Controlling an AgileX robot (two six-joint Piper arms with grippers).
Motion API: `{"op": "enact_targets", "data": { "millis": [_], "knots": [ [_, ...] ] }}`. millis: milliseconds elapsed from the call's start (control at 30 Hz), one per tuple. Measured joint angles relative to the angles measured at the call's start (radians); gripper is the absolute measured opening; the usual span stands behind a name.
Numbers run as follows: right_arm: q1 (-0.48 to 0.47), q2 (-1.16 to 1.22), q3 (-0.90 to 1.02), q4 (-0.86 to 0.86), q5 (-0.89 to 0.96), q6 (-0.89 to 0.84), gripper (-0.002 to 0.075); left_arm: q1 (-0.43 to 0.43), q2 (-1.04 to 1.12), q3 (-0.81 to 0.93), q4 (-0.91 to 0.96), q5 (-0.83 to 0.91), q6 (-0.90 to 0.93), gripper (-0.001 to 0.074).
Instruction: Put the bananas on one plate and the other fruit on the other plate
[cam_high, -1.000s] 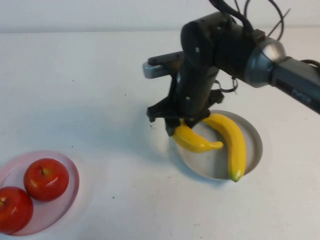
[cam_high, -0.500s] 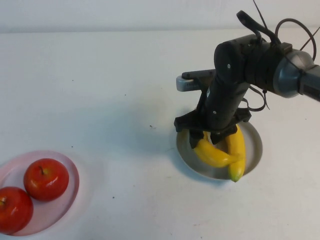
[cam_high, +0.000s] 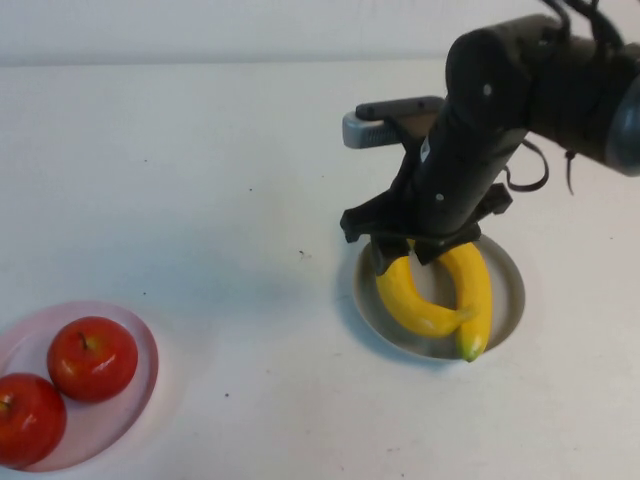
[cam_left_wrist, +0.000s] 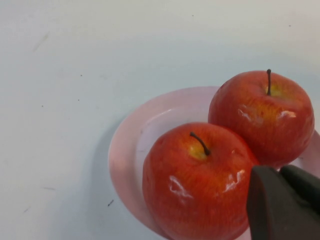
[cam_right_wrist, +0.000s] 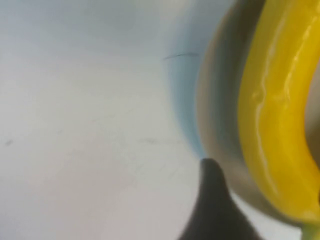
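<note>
**Over the right-side plate: second banana down**

Right gripper (cam_high: 405, 262) sits low over the grey-blue plate (cam_high: 508, 298), open above the left banana (cam_high: 415, 303); it rests against the other banana (cam_high: 474, 292), tips crossing, already released. Both glossy, curved, hard-looking. Near left, two shiny red apples (cam_high: 92, 358) fill the pale pink plate (cam_high: 140, 385). Left gripper (cam_left_wrist: 280, 205) hangs beside them, shut on nothing.

Glossy plastic-looking bananas (cam_high: 440, 295) & apples (cam_left_wrist: 227, 160), matt table (cam_high: 200, 170).

Bright, even light on the white tabletop (cam_high: 200, 150) — soft shadows, glare on apples (cam_left_wrist: 200, 185) — right wrist view blurred.
</note>
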Motion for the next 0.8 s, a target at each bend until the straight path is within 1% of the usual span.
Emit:
{"op": "enact_targets", "data": {
  "millis": [100, 200, 267, 367, 433, 567, 700, 800],
  "knots": [
    [0.026, -0.093, 0.005, -0.015, 0.049, -0.035, 0.0260, 0.000, 0.000, 0.000, 0.000, 0.000, 0.000, 0.0004],
    [0.040, -0.191, 0.039, -0.019, 0.071, -0.071, 0.0090, 0.000, 0.000, 0.000, 0.000, 0.000, 0.000, 0.0004],
    [0.044, -0.253, 0.074, -0.023, 0.077, -0.086, 0.0029, 0.000, 0.000, 0.000, 0.000, 0.000, 0.000, 0.0004],
    [0.044, -0.344, 0.142, -0.028, 0.079, -0.093, -0.0001, 0.000, 0.000, 0.000, 0.000, 0.000, 0.000, 0.0004],
    [0.044, -0.413, 0.202, -0.028, 0.079, -0.093, -0.0008, 0.000, 0.000, 0.000, 0.000, 0.000, 0.000, 0.0004],
    [0.044, -0.573, 0.383, -0.028, 0.078, -0.086, -0.0013, 0.000, 0.000, 0.000, 0.002, 0.000, 0.000, 0.0004],
    [0.044, -0.721, 0.549, -0.028, 0.021, -0.086, -0.0014, 0.000, 0.000, 0.000, 0.002, 0.000, 0.000, 0.0004],
    [0.044, -0.786, 0.617, -0.028, 0.019, -0.086, -0.0015, 0.000, 0.000, 0.000, 0.002, 0.000, 0.000, 0.0004]
  ]
}}
